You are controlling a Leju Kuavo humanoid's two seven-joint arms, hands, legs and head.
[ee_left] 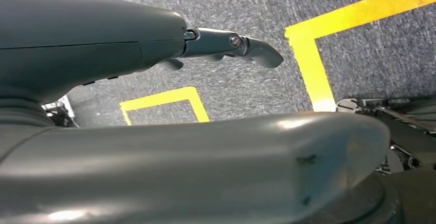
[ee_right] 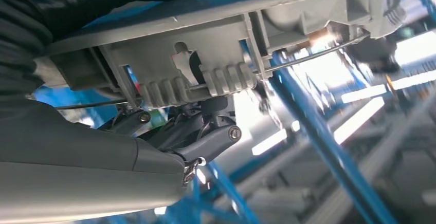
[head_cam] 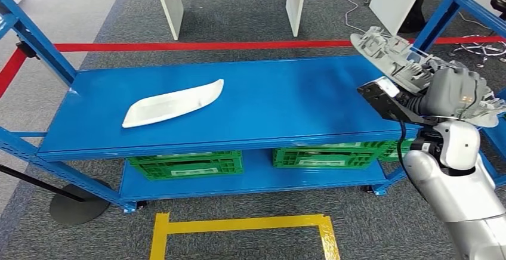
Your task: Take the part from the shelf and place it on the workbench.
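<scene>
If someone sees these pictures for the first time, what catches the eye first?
The right robot hand holds a grey ribbed part above the right end of the blue workbench. A white curved part lies on the bench's left side, with green crates beneath.

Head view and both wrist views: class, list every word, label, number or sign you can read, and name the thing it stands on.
No text can be read in any view.
Green plastic crates on the lower blue shelf: white labels, too small and blurred to read.
Grey ribbed plastic part in the right robot hand: no lettering visible.
</scene>
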